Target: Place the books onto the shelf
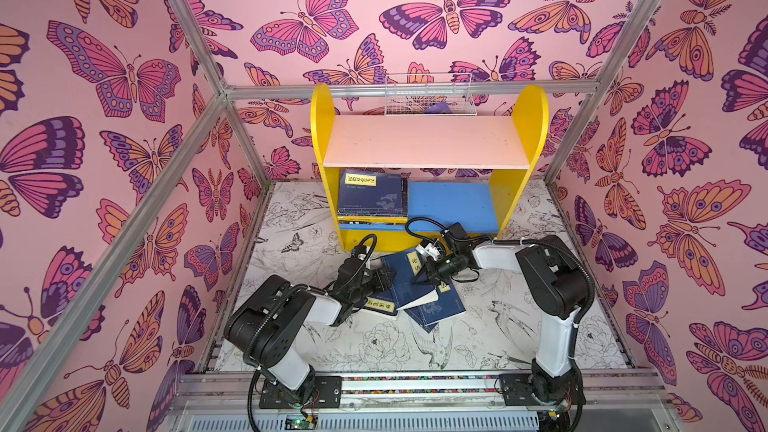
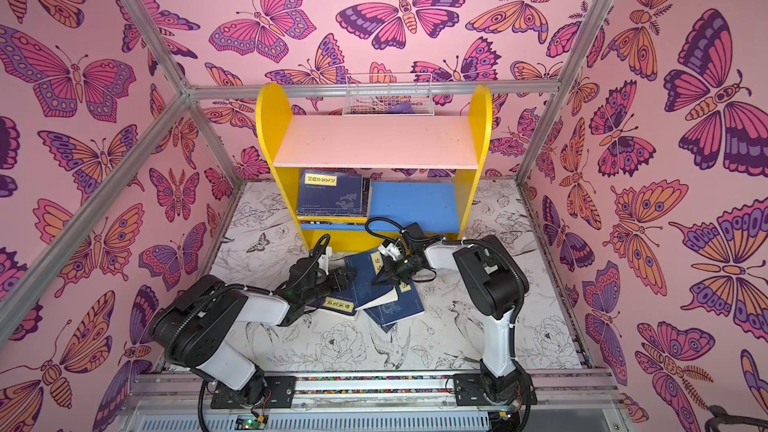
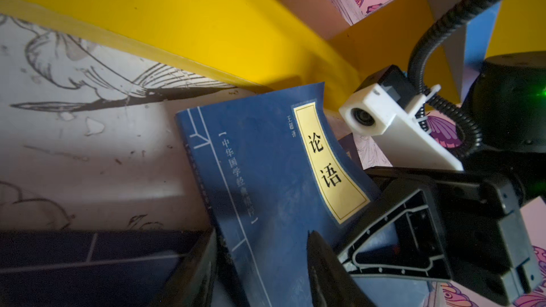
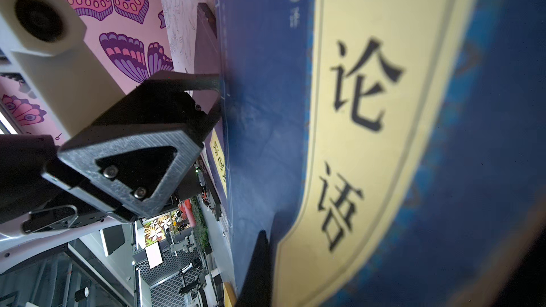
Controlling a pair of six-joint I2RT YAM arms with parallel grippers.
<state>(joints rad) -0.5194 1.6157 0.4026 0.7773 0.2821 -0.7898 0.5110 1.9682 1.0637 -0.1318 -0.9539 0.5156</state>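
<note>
Top views show a stack of books on the shelf; three remain on the bench; right claw pinches the navy book; left claw half-open beside it.

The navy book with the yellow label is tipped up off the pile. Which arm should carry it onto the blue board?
Right, probably. The right claw is shut on the raised navy book and sits nearest the bare part of the blue board. The left claw is only half closed at the book's other edge.

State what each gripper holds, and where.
Right gripper clamps the raised navy paperback with the yellow title label at its label-side edge. Left gripper straddles its opposite edge, not clamped.
</note>
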